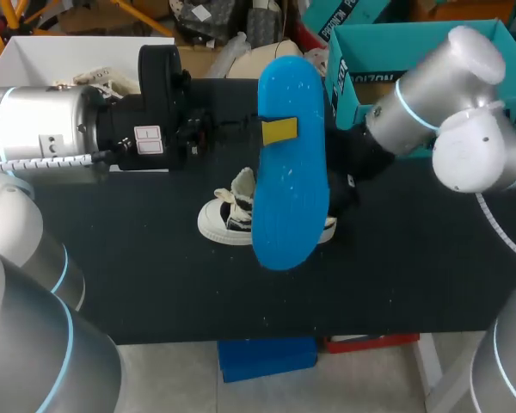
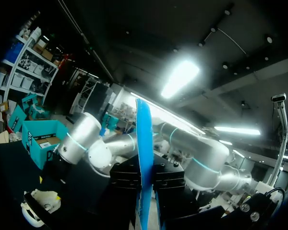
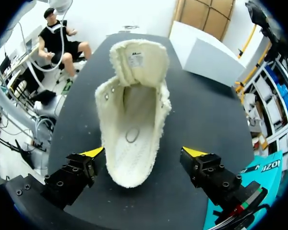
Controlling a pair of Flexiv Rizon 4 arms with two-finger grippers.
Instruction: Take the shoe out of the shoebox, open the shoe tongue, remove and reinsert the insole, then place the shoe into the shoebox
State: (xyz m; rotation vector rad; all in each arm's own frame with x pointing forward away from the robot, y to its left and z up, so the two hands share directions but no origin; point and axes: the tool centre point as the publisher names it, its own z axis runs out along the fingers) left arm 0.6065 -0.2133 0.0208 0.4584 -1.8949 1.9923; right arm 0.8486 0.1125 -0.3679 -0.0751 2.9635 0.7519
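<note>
Black table (image 1: 155, 284) carries an open white box (image 1: 34, 60) at its far left corner, judged to be the shoebox. Left gripper (image 2: 145, 175) is clamped on the blue insole (image 1: 291, 172), which is held raised above the table. Beneath it lies the shoe (image 3: 134, 124), a fleece-lined sneaker with its tongue folded out and mouth exposed. Right gripper (image 3: 144, 153) straddles the shoe's near end, fingers spread and gripping nothing.

Assessment: the insole is light, thin and flexible, and likely to bow if pushed from its far end. The shoe is light and soft-walled, so it may slide. Brace it at the firmer sole rim or heel collar, not the fleece.
</note>
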